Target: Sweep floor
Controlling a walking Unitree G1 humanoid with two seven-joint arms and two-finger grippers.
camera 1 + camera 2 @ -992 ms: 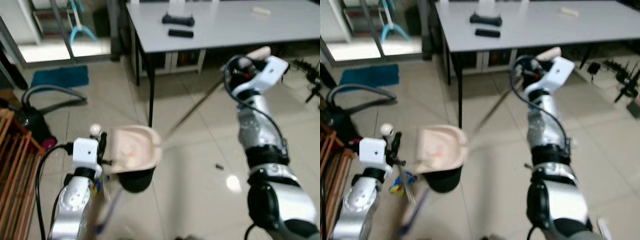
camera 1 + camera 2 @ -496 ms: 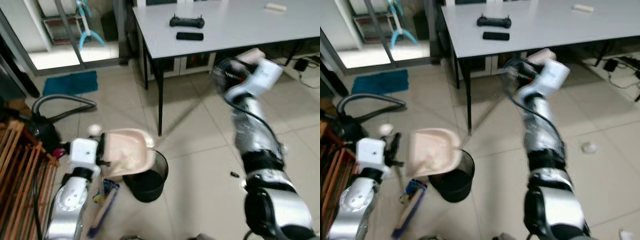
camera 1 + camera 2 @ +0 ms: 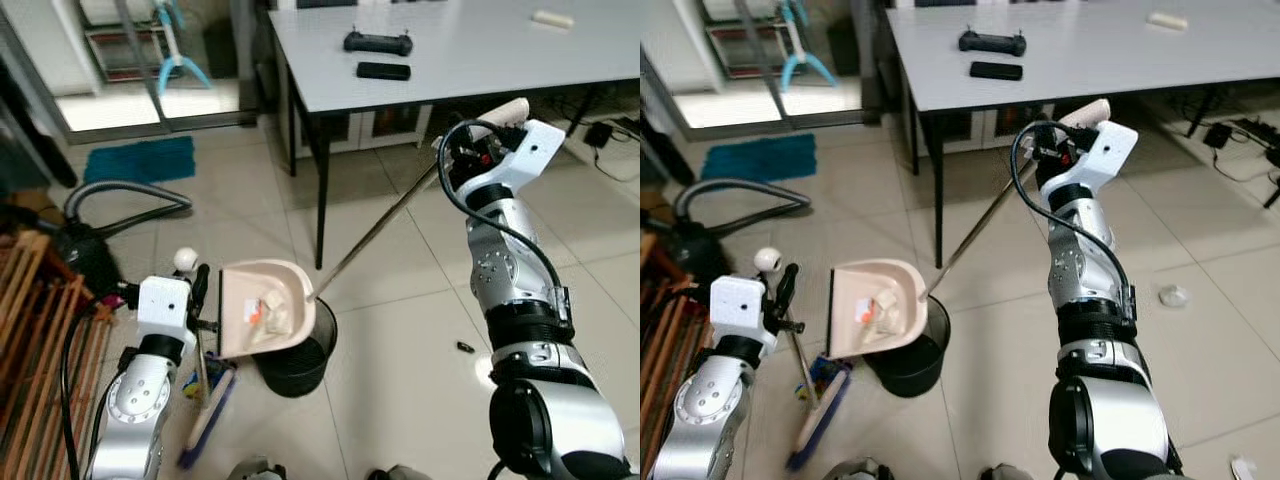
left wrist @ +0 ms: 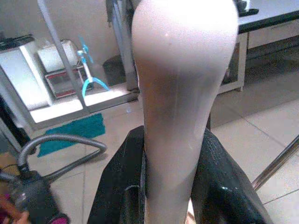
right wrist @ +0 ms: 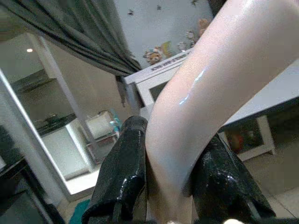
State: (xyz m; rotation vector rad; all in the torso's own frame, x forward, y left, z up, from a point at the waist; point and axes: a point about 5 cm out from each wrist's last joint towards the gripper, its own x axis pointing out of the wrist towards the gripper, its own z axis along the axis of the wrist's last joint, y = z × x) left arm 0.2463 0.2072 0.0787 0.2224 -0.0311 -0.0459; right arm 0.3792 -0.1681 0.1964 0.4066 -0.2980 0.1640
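Note:
A pale pink dustpan (image 3: 258, 308) hangs tilted over a black bin (image 3: 300, 360), with bits of litter lying in it. Its long metal pole (image 3: 375, 232) runs up to a pink grip (image 3: 505, 108), and my right gripper (image 3: 470, 150) is shut on that grip. The right wrist view has the grip (image 5: 205, 93) clamped between the black fingers (image 5: 124, 172). My left gripper (image 3: 197, 300) is shut on the broom handle, low at the left. The blue broom head (image 3: 205, 420) rests on the tiles beside the bin. The left wrist view shows the handle (image 4: 182, 93) between its fingers (image 4: 119, 186).
A grey table (image 3: 450, 60) stands ahead with a controller (image 3: 378, 42) and a phone (image 3: 384, 71) on it; its black leg (image 3: 321, 190) is just beyond the bin. A vacuum hose (image 3: 120, 195) and wooden rack (image 3: 30, 330) sit left. A small scrap (image 3: 464, 347) lies right.
The camera has shifted and the blur has gone. The dustpan still stands tipped over the bin, and litter shows inside it. Both grippers keep their hold.

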